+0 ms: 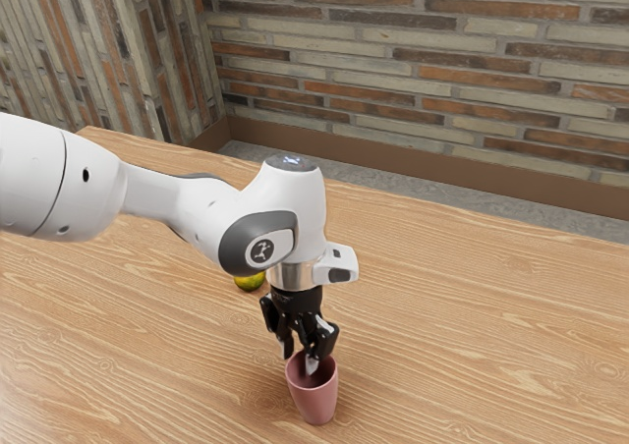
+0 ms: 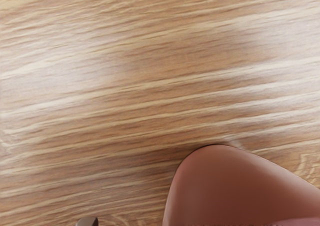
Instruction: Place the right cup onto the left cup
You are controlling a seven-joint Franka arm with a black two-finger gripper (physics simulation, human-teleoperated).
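Note:
My gripper (image 1: 300, 357) stands open at the rim of a pink cup (image 1: 316, 403) in the exterior view. One finger reaches down into the cup's mouth, while the other hangs outside it, toward the exterior view's left. The cup is upright on the table. In the wrist view the same cup (image 2: 225, 191) is a large reddish shape, and a dark fingertip (image 2: 87, 222) lies apart from it, with bare wood between. I cannot make out a second cup.
A yellow-green fruit (image 1: 250, 281) sits on the wooden table (image 1: 472, 346), behind the gripper and partly hidden by the arm. A brick wall rises beyond the table's far edge.

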